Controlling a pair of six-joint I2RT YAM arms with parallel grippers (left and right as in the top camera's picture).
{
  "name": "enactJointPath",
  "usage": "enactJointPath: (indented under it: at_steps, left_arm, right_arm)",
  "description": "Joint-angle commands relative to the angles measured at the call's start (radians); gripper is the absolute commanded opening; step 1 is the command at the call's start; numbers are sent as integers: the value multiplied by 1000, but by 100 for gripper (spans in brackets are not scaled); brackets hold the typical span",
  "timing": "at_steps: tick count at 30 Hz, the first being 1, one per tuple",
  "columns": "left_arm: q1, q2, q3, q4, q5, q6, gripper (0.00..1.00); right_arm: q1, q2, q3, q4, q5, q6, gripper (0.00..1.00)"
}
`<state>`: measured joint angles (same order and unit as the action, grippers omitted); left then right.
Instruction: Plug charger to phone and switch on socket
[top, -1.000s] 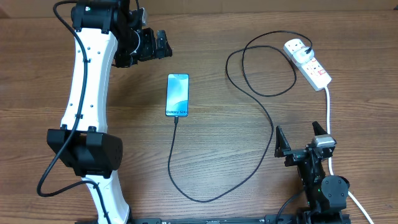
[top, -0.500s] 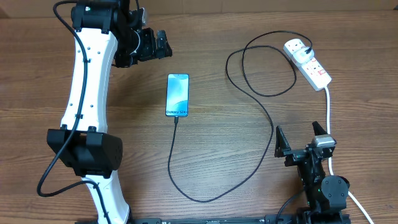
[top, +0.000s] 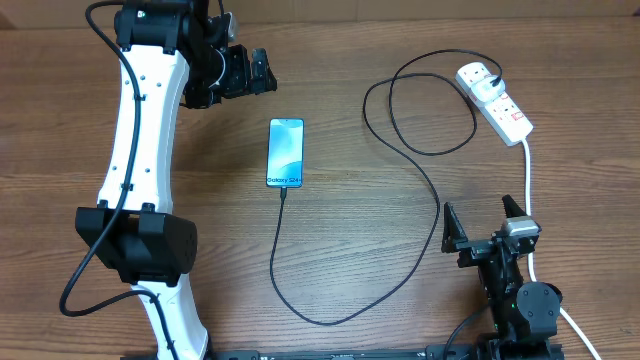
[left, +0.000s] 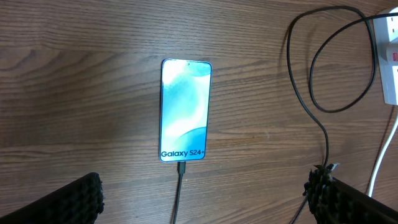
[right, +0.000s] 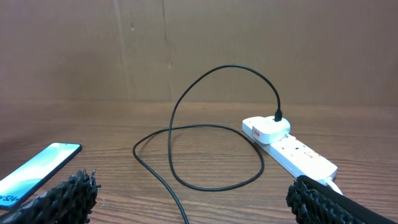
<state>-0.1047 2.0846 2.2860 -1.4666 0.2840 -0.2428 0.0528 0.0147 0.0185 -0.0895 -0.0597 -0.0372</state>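
Locate the phone (top: 285, 152) left of centre in the overhead view, screen up, long axis running top to bottom. Confirm the charger (top: 437, 200) tip meeting the lower short edge. Judge the plugging step as done, and treat seating depth as unverifiable. Find the socket (top: 497, 100) at upper right, long axis slanting from upper left to lower right, white plug (top: 478, 78) at its upper end. Read the right gripper (top: 479, 212) at lower right as released, jaws spread, empty, almost directly below the socket and clearly the nearer. Read the left gripper (top: 255, 72) at upper left as likewise released and empty, well apart from the socket. Assign the switching step to the right gripper, travelling up-frame.
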Motion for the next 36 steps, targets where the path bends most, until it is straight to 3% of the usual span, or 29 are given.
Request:
enactJointPath:
  at_steps: [1,22,33,36]
  left_arm:
    - [-7,4,11,3,-6,-8,100]
    - [-13,-11,5,5,-6,-8,100]
    - [-177,-334,-274,5,-13,-6,100]
    - [-215,-409,-327,12,-220,-5,100]
  right_arm:
    - [6,-12,-10,8,6,3,100]
    - [6,-12,-10,8,6,4,100]
    - [6,-12,-10,8,6,4,100]
    - [6,-12,-10,8,6,4,100]
